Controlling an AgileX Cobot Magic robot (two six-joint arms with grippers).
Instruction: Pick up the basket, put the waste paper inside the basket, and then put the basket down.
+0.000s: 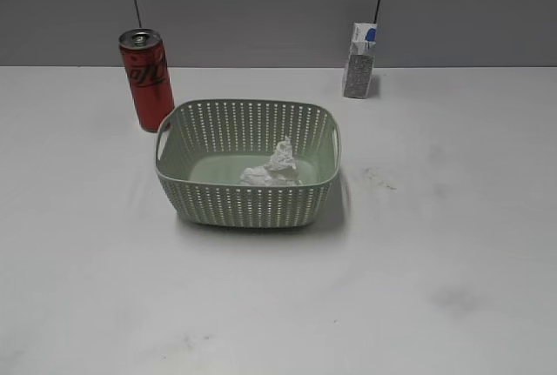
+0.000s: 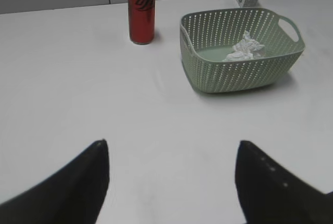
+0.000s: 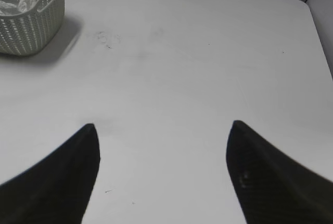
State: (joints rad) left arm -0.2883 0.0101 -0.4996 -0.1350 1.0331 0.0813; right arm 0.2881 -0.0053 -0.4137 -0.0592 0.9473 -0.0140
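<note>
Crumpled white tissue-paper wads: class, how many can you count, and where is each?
1 visible: a crumpled white tissue-paper wad lying inside the pale sage-green perforated plastic basket, toward its right side. Others could be hidden behind the near wall.

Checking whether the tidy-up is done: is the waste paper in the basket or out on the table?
In. The waste paper lies on the floor of the basket, inside its walls.

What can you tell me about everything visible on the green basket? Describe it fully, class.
The basket is pale sage-green, apparently plastic, rectangular with rounded corners, perforated walls and a cut-out handle at each end. It stands upright on the white table, right of the red can. Crumpled white waste paper lies inside. No gripper touches it.
</note>
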